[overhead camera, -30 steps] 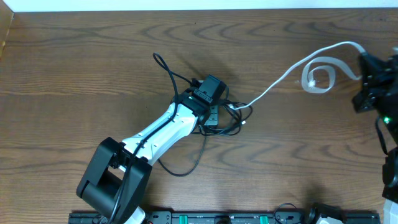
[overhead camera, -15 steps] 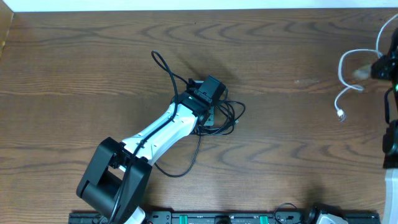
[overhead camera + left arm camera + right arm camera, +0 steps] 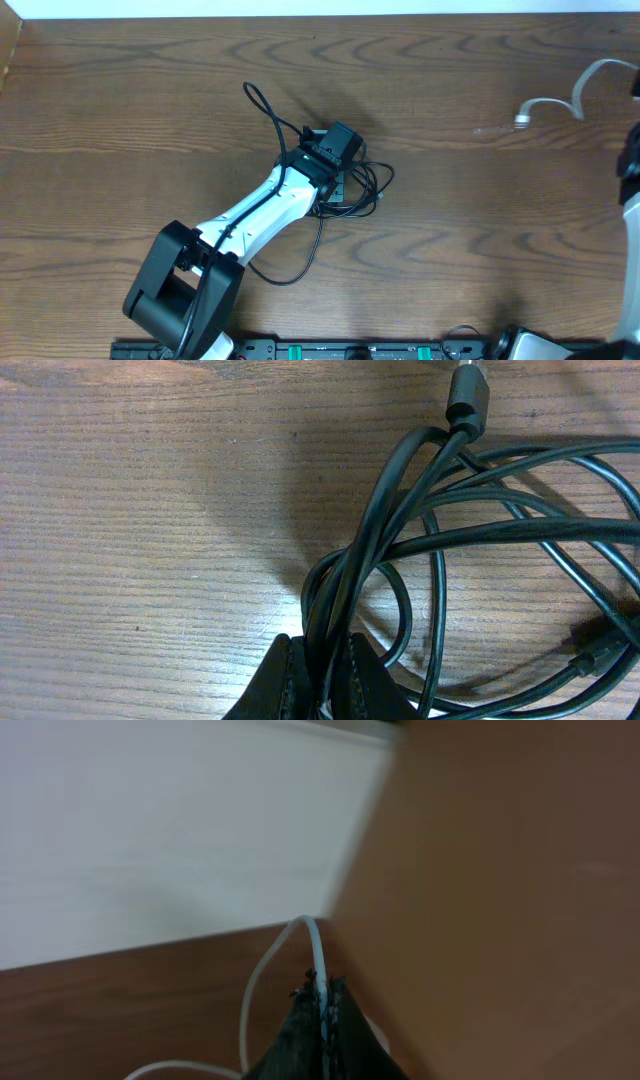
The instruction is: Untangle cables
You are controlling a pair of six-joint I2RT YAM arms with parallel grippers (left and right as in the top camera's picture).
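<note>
A dark brown wood-grain table (image 3: 120, 100) fills the overhead view. A white strip (image 3: 300, 8) runs along its far edge and a black rail (image 3: 350, 350) along the near edge. The white-and-black left arm (image 3: 260, 205) reaches to the table's middle, where the black cables (image 3: 372, 185) lie in a loose tangle of loops. Well apart from them, the white cable (image 3: 545, 101) curves near the right edge, its plug end pointing toward the middle.

Only the left wrist view shows the strands crossing up close, with a plug (image 3: 466, 400) at the top. There the left gripper (image 3: 322, 660) is clamped on black strands running between its fingers. The blurred right wrist view shows the right gripper (image 3: 322, 1010) pinched tight on the white cable, against a pale surface.
</note>
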